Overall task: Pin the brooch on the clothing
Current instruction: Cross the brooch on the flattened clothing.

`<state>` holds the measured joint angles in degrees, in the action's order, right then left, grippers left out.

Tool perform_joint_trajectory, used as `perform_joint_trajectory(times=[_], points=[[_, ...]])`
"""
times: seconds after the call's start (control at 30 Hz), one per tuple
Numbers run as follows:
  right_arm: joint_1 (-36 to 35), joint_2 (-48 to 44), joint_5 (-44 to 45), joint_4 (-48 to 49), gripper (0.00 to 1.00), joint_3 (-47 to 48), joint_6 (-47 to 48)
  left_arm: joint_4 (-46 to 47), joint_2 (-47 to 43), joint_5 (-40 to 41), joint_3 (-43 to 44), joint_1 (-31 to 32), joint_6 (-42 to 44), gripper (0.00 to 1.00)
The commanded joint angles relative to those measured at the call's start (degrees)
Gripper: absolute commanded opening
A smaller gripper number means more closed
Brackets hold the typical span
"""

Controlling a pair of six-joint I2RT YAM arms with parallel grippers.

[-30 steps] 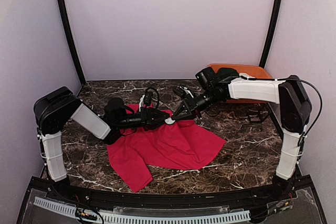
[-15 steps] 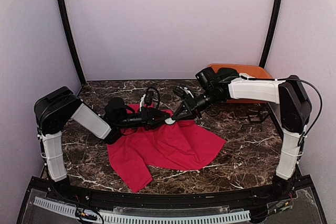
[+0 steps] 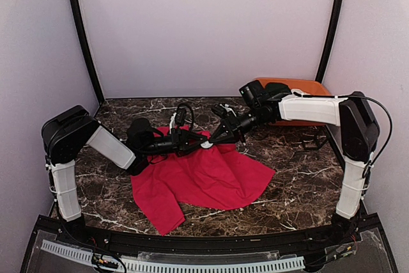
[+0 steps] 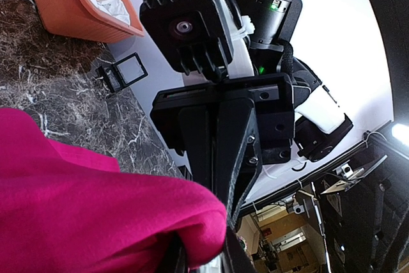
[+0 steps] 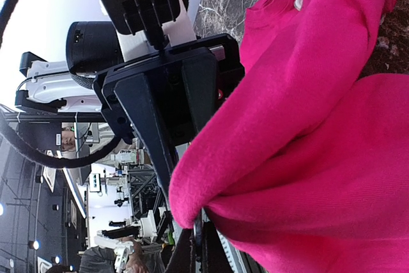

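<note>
Pinning looks mid-way, not finished: bright red short-sleeved T-shirt [image 3: 211,180] lies on the dark marble bench [image 3: 300,183], its far edge bunched into a fold where both arms meet. Right gripper [image 3: 215,141] is closed tight at that fold, while the left gripper [image 3: 199,144] flanks it, and I can't tell if it's biting. Small white piece [image 3: 206,146] between them, maybe the brooch, doesn't look fastened yet.

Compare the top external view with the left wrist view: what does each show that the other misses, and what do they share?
Only the top external view shows the whole red T-shirt spread on the marble table, and both arms down to their bases. Only the left wrist view shows the right gripper head-on, its tips at a raised fold. Both show the T-shirt, the table, the bin and the right gripper.
</note>
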<state>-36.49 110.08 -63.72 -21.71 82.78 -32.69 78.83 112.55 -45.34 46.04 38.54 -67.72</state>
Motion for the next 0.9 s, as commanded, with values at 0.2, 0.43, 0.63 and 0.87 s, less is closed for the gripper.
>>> perform_joint_trajectory(times=[0.2,0.43,0.63,0.87], points=[[-0.25,-0.04,-4.44,6.04,0.00,-0.99,-0.51,14.33,-0.61,-0.56,1.25,1.00,0.67,0.05],[-0.24,0.17,-3.83,6.10,0.00,-0.52,-1.18,14.25,-0.71,-0.71,1.25,1.00,1.05,0.10],[-0.10,0.71,-4.09,6.10,0.00,-0.14,-2.83,14.21,-0.89,-1.07,1.16,1.29,1.57,0.08],[0.28,1.33,-5.72,8.55,0.00,0.56,-6.77,11.51,-1.70,-1.81,0.65,1.70,4.56,0.01]])
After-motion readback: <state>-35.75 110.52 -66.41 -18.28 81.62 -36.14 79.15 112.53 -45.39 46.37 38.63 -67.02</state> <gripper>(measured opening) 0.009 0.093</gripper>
